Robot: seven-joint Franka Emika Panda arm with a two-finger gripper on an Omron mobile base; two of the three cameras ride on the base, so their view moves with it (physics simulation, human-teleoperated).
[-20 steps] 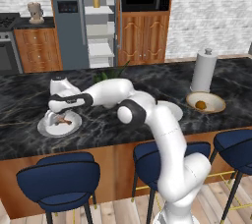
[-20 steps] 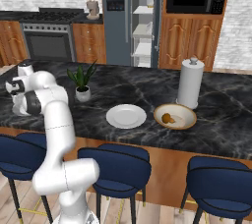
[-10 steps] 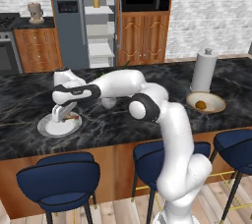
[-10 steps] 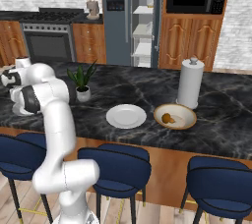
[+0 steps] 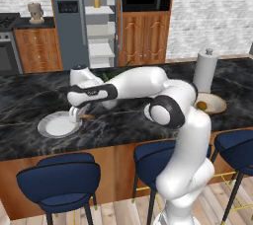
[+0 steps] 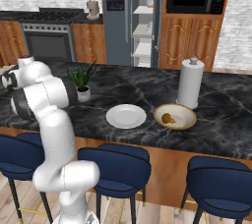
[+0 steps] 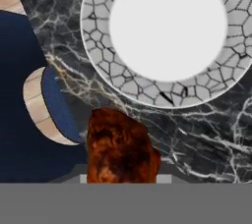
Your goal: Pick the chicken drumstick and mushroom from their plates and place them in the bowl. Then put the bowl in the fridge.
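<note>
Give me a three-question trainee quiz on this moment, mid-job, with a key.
1. True or false: the chicken drumstick lies on its plate.
2. What sits in the bowl? A) the mushroom B) a lemon C) nothing
3. Fill in: the fridge door stands ____.

Key:
1. False; the gripper holds it, lifted clear of the bare plate.
2. A
3. open

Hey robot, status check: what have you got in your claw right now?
Gripper shut on reddish-brown chicken drumstick, lifted. White plate below, bare. Orange-tan mushroom already in cream bowl.
</note>
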